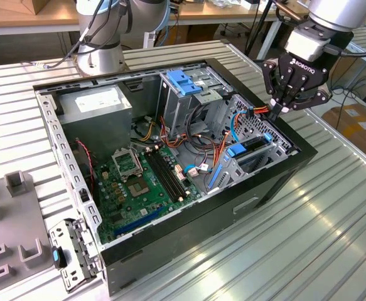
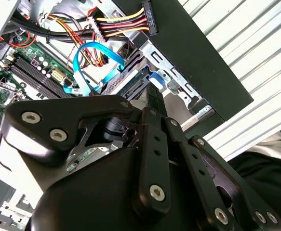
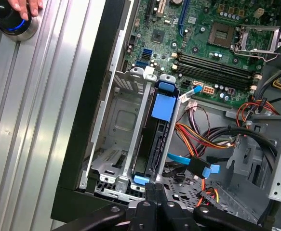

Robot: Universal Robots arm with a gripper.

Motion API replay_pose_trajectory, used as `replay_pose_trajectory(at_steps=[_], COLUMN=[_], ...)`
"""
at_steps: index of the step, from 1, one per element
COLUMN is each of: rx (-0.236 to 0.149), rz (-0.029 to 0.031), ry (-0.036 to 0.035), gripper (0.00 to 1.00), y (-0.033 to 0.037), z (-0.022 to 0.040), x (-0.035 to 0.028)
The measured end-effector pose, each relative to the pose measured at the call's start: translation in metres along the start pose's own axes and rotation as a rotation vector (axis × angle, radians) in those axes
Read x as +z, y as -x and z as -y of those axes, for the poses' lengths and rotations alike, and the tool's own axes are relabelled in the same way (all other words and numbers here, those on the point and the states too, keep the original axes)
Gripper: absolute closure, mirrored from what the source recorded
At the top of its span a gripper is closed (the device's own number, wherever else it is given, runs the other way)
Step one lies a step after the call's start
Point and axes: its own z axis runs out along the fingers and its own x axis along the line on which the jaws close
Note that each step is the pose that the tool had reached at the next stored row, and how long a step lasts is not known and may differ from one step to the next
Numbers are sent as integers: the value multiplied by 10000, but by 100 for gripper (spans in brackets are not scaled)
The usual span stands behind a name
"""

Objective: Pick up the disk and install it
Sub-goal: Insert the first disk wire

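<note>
The disk (image 3: 163,103) stands on edge in 1 slot of the grey metal drive cage (image 3: 116,120), its blue carrier tab showing, at the end of the open computer case (image 1: 277,182) on the exterior view's right; my claw (image 1: 275,110) hovers just above that cage, near the case's black wall, fingers closed together and gripping nothing; orange, yellow and blue cables (image 3: 198,139) run beside the cage; the green motherboard (image 1: 139,182) lies further inside; the case rests on a ribbed metal table (image 1: 333,238); in the first wrist view, 1 hand (image 3: 27,6) rests on a round black knob (image 3: 10,19) on the table.
</note>
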Motion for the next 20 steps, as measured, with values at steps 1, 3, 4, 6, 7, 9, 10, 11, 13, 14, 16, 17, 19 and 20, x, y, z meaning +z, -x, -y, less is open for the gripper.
replay_pose_trajectory(at_steps=[1,3,4,6,7,9,10,11,13,14,16,17,19,20], rx=[-1,-10,-15,-34,-40,-137,-187,-245,-522,-671,-1012,-1185,-1526,-1600], rz=[0,0,0,-1,0,-1,-1,-2,-6,-8,-12,-14,-19,-19], ry=[0,0,-1,-1,-2,-5,-6,-8,-18,-23,-35,-40,-52,-55], gripper=[89,89,89,89,89,89,89,89,89,89,89,89,89,89], y=[0,-1,-1,-3,-3,-6,-7,-9,-12,-13,-14,-15,-19,-22], z=[0,4,6,10,11,25,29,35,47,50,54,57,70,82], x=[0,0,0,0,0,1,1,1,2,3,4,4,5,4])
